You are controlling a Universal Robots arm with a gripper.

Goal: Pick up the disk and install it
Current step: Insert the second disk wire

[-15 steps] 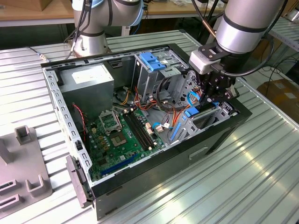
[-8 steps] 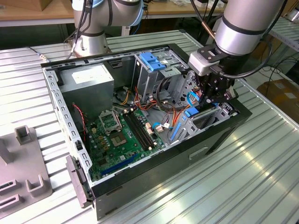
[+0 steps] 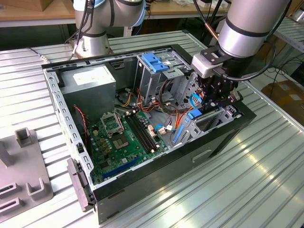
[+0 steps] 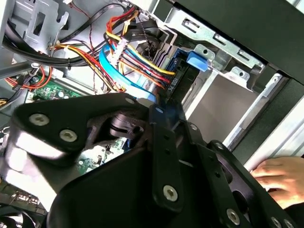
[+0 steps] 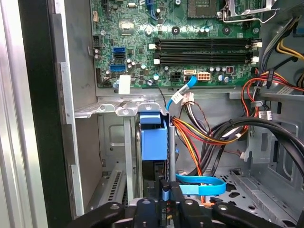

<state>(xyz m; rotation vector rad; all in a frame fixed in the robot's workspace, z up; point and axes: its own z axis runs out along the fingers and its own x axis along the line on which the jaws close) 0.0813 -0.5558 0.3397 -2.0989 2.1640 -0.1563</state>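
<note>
Blue plastic marks the disk [image 5: 154, 142], which stands on edge in the narrow bay [image 5: 124, 110] of the case [image 3: 156, 175], straight ahead of the gripper [image 5: 164, 197] in the first wrist view. The black fingers look part open around the disk's near edge, one on each side of its dark body, though the spot itself sits low in that picture and I judge it rather than see it plainly.

The step in hand appears to be seating the disk. To do it well, the carrier should stay square to the bay's metal walls, pushed along its length and not twisted, since a thin plastic rail in a stamped steel slot binds easily. The blue flat cable [image 5: 202, 185] loops just beside the fingers, and the bundle of red, yellow and black wires [image 5: 209, 133] passes near; either could be pinched.

In the exterior view the gripper [image 3: 216, 97] reaches down into the case's front corner, with the blue tab of the disk [image 3: 194, 114] just below it. The board [image 3: 123, 140] is green and studded with parts; the cage is dull, perforated sheet metal. A hand [image 4: 280, 178] shows at the right edge of the second wrist view.
</note>
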